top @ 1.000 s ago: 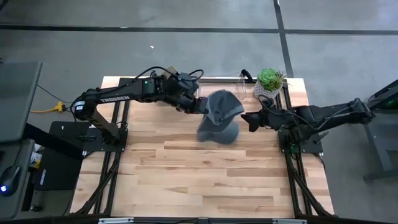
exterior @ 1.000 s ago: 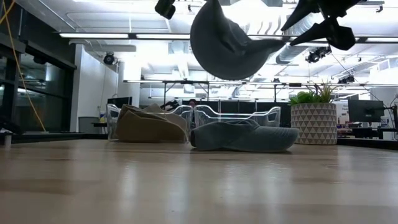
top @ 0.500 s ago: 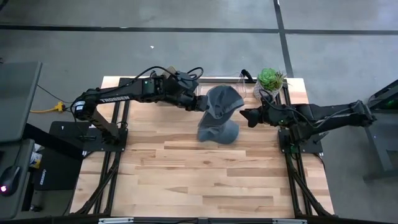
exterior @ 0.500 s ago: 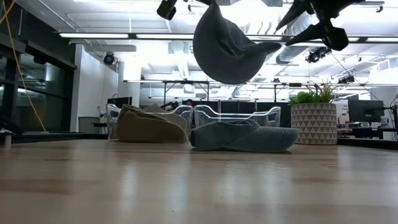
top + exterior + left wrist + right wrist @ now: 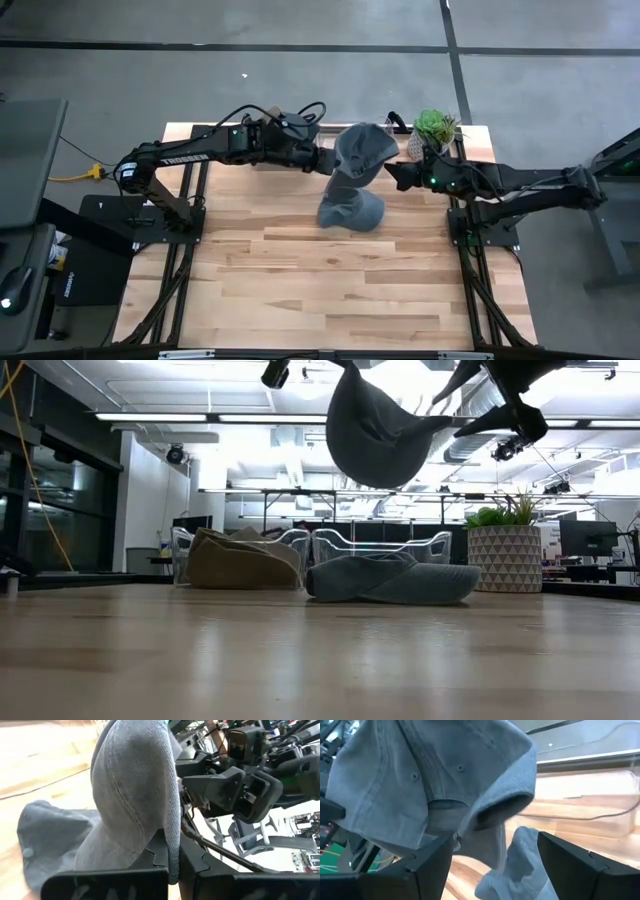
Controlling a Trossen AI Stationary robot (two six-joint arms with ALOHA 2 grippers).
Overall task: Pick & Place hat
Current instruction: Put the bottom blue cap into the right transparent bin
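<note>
Grey hat (image 5: 362, 155) pinched in clenched left gripper (image 5: 328, 162), wide-spread right gripper (image 5: 392, 176) just beside it.

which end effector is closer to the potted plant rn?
Right. The right end effector, open, hovers just beside the potted plant, reaching toward the lifted grey hat. The left end effector, shut on that hat's far side, is farther from the plant.

Bright ceiling strip lights (image 5: 200, 417) glare in the low view; the table (image 5: 300, 660) foreground blurs softly.
</note>
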